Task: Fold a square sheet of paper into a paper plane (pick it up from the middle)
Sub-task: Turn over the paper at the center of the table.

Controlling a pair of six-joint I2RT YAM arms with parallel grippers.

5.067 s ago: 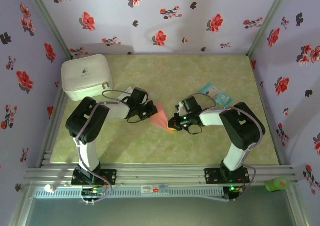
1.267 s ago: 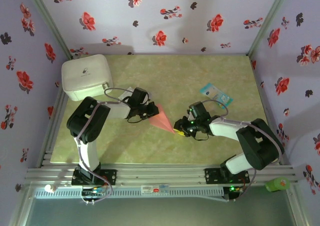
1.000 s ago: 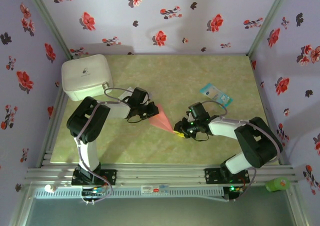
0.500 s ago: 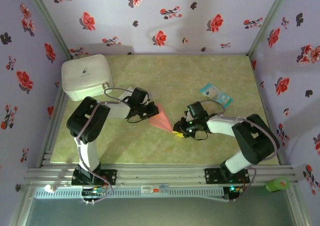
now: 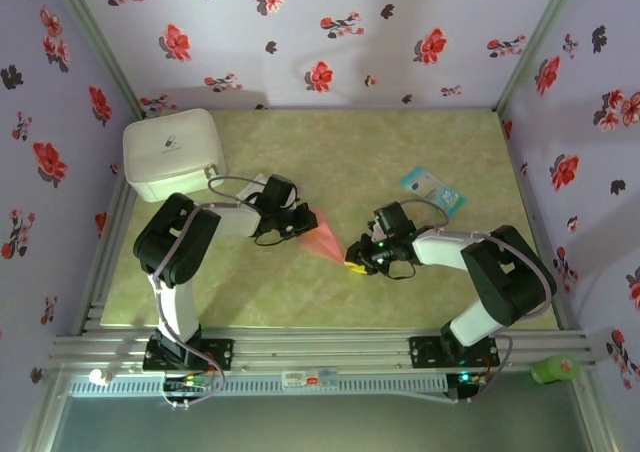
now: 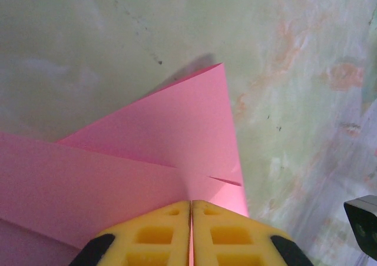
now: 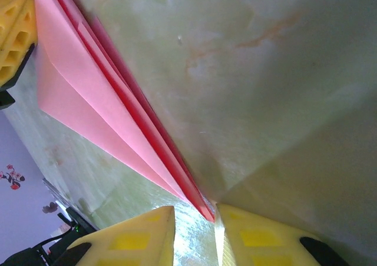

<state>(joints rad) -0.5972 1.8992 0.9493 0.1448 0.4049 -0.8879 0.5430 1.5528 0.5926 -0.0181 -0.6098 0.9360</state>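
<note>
The salmon-pink paper plane (image 5: 322, 235) lies on the table as a narrow folded dart, its point toward the right. My left gripper (image 5: 300, 222) is shut on its wide end; in the left wrist view the yellow pads (image 6: 159, 233) meet on the paper (image 6: 165, 130). My right gripper (image 5: 352, 262) sits at the dart's point. In the right wrist view the folded layers (image 7: 100, 101) run down to a tip lying between my open right gripper's (image 7: 195, 216) fingers, close against the right-hand one. The left gripper's yellow fingers (image 7: 15, 25) show at top left.
A white box (image 5: 172, 154) stands at the back left of the mat. A teal-and-white packet (image 5: 432, 190) lies behind the right arm. Floral walls close three sides, and a metal rail (image 5: 320, 350) runs along the near edge.
The right gripper has crept left to the dart's tip and its jaws have opened a little. The left gripper and the paper have stayed put.
</note>
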